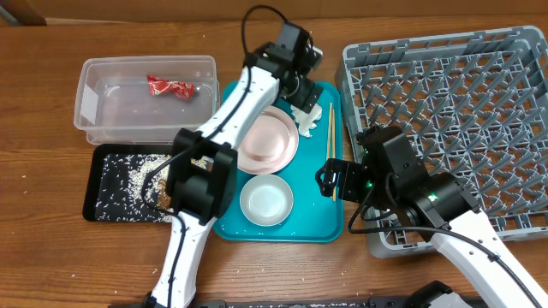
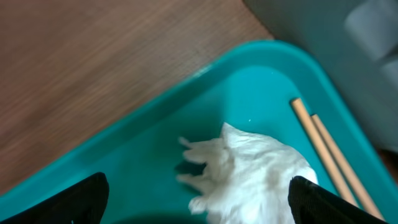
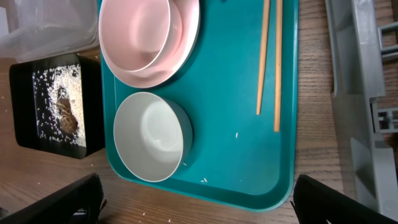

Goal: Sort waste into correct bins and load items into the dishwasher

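Observation:
The white tissue (image 1: 303, 116) (image 2: 255, 177) lies in the far right corner of the teal tray (image 1: 318, 214). My left gripper (image 1: 301, 96) (image 2: 199, 202) hangs open just above the tissue, a finger on each side. The chopsticks (image 1: 330, 137) (image 2: 326, 155) (image 3: 268, 62) lie beside the tissue. A pink bowl (image 3: 138, 31) sits on the plate (image 1: 271, 137) (image 3: 186, 37). A white bowl (image 1: 266, 199) (image 3: 151, 137) stands nearer. My right gripper (image 1: 329, 180) (image 3: 199, 202) is open and empty over the tray's near right edge. The red wrapper (image 1: 169, 86) lies in the clear tub (image 1: 94, 77). No cup shows.
The black tray (image 1: 96, 192) (image 3: 22, 93) holds rice grains and brown bits (image 3: 65, 115). The grey dish rack (image 1: 462, 111) (image 3: 367, 93) stands right of the teal tray, close to my right arm. A few loose grains lie on the teal tray and on the wooden table.

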